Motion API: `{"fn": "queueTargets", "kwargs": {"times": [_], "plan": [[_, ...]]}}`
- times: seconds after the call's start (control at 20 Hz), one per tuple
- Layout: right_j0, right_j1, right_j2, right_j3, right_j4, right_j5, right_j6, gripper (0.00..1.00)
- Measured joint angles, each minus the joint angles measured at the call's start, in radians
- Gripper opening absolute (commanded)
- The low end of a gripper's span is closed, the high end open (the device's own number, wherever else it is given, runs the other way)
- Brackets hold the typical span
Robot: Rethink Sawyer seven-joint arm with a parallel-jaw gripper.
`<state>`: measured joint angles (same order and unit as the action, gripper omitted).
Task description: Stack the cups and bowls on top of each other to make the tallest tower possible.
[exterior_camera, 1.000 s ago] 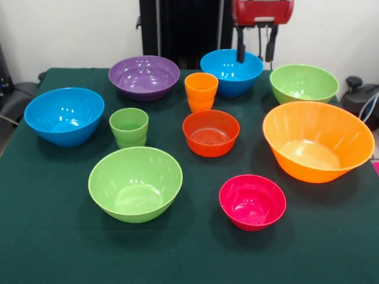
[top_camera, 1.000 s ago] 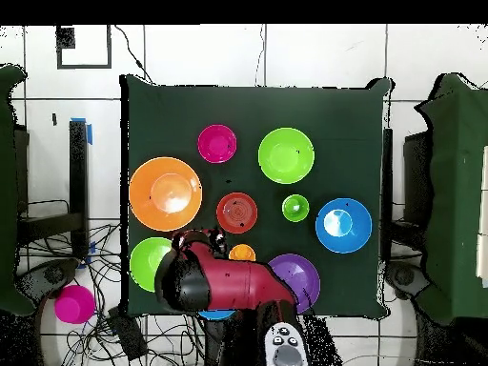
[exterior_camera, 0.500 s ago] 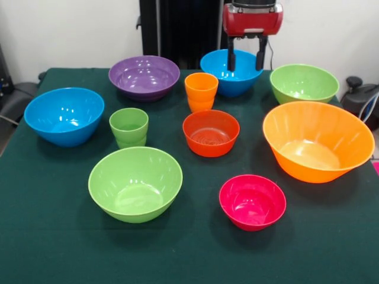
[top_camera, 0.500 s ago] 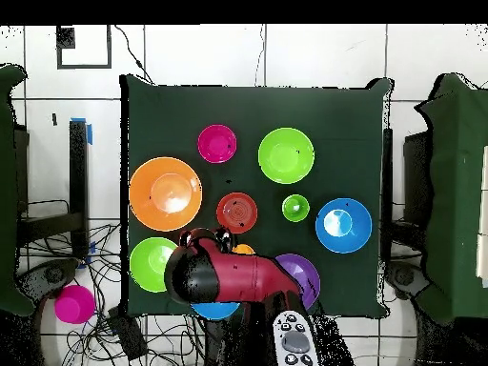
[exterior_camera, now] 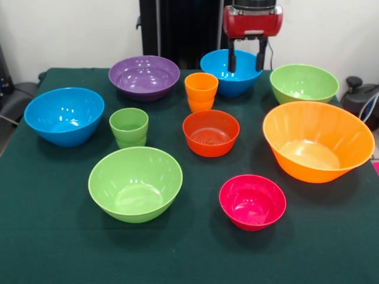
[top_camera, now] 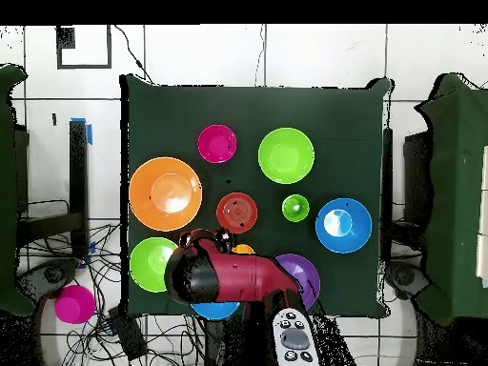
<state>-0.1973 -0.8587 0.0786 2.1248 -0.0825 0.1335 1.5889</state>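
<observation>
Glossy plastic cups, orange (exterior_camera: pixel 201 90) and light green (exterior_camera: pixel 128 126), stand upright, rims up, mid-desk (exterior_camera: pixel 47 236). Round bowls lie unstacked around them. Gripper (exterior_camera: pixel 244 59) hangs in front of far blue bowl (exterior_camera: pixel 220 68), jaws released.

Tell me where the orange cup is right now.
In the front view the orange cup stands upright near the table's far middle, between the purple bowl on its left and a blue bowl on its right, just behind the small orange-red bowl.
</observation>
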Motion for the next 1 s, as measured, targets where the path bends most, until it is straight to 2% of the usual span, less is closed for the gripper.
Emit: {"fn": "queueTargets", "kwargs": {"times": [0.7,1.0], "plan": [[-0.002,0.000,0.002,-0.001,0.000,0.004,0.000,1.00],[-0.004,0.000,0.003,-0.019,-0.010,0.039,0.000,1.00]]}}
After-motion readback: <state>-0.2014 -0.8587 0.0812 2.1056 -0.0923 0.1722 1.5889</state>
